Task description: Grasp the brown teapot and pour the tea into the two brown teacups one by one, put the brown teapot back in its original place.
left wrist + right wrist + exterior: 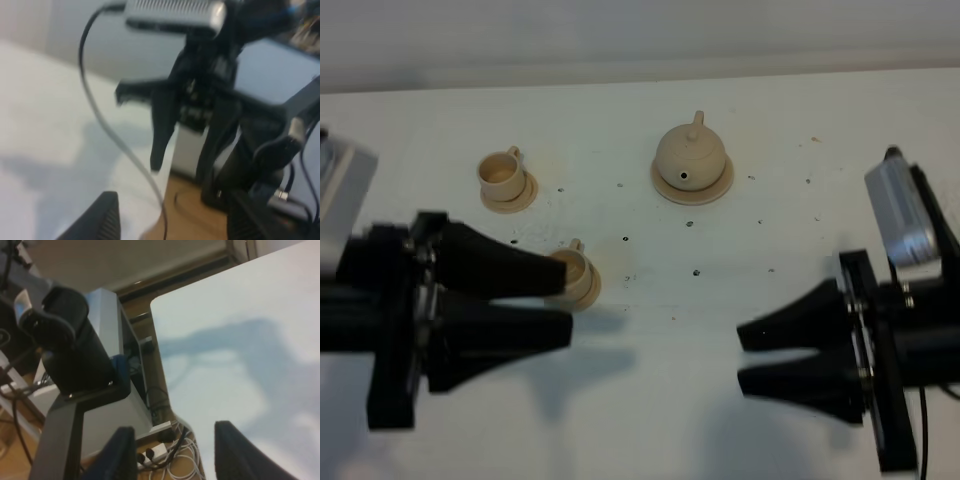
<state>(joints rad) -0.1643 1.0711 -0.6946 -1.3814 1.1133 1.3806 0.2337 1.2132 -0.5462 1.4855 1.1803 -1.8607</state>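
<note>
The brown teapot point(692, 152) stands on its wide tan saucer point(718, 189) at the back middle of the white table, lid on. One brown teacup point(503, 174) sits on its small saucer at the back left. The other teacup point(578, 275) sits on its saucer nearer the front, partly hidden behind my left gripper's upper finger. My left gripper point(566, 303) is open and empty, hovering at the left, pointing right. My right gripper point(740, 356) is open and empty at the right, well in front of the teapot. Neither wrist view shows the teapot or the cups; the left wrist view shows its gripper point(175, 225) and the right wrist view its own point(175, 455).
Small dark specks point(696, 270) dot the table between the cups and the teapot. The left wrist view shows the other arm point(200, 90) and the table edge. The right wrist view shows the table corner point(155, 302), an arm base point(70, 355) and cables on the floor.
</note>
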